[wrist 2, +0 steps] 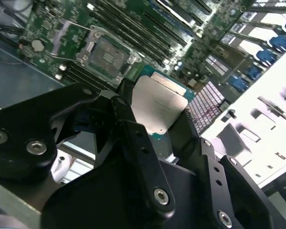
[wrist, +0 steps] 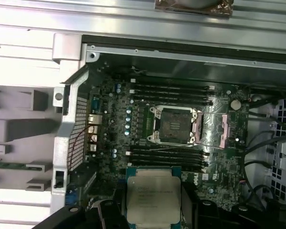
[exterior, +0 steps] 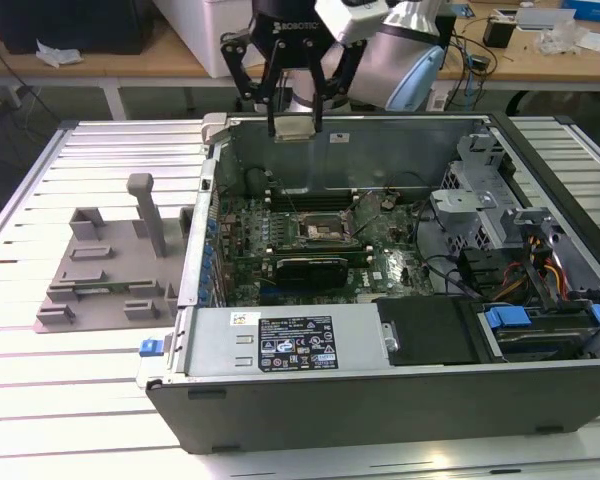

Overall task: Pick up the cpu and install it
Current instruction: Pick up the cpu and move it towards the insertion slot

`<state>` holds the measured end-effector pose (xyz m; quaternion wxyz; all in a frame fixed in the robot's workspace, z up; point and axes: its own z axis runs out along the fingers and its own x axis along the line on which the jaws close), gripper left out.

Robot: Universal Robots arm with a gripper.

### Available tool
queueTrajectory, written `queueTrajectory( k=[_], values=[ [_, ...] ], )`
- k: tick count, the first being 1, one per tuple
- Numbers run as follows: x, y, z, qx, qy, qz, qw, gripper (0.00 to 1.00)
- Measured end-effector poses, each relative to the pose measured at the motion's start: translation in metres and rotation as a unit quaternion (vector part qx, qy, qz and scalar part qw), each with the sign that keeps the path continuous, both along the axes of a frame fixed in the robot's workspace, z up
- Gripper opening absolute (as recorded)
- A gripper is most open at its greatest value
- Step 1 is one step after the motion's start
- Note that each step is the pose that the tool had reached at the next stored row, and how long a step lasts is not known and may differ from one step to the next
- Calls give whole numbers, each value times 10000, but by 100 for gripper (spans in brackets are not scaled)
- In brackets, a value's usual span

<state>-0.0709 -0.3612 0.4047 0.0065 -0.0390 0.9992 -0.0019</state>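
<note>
At the exterior view's left, a grey plastic tray [exterior: 100,270] lay on the slatted table [exterior: 40,400], just beside the open computer case [exterior: 380,405]. Further right, the gripper [exterior: 294,128] hung above the case's far wall. The cpu [exterior: 294,127] sat pinched between its fingertips, held flat in the air and well clear of the motherboard [exterior: 270,245]. The jaws were drawn in just to the chip's width, clamped on two opposite edges of it. In the second wrist view the black fingers [wrist 2: 128,126] flanked the cpu [wrist 2: 158,107]. Its silvery-grey lid faced the camera, and a thin green rim showed along one edge. In the first wrist view the cpu [wrist: 153,195] was likewise bracketed on two sides by the dark fingers [wrist: 196,207]. The socket [exterior: 325,228] lay on the board below the gripper, slightly toward the exterior view's right and nearer that camera, apart from the chip. It sat between rows of black memory slots [wrist: 171,90] in the first wrist view. The socket [wrist: 174,125] looked uncovered, its retaining frame seemingly swung aside, though that was hard to make out. Along the case's near edge ran a grey power supply [exterior: 290,345]. At the exterior view's right stood a metal drive cage [exterior: 470,200], a bundle of cables [exterior: 540,270] and a blue latch [exterior: 507,320].
</note>
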Motion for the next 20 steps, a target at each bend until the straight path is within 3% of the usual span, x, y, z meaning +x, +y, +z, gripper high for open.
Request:
queueTrajectory(
  k=[2,4,7,20],
  values=[
    [88,12,-7,0,3,0,10000,55],
    [257,46,-43,-3,19,0,10000,55],
    [344,74,-124,-4,36,0,10000,55],
    [364,76,-450,-4,44,0,10000,55]
  ],
)
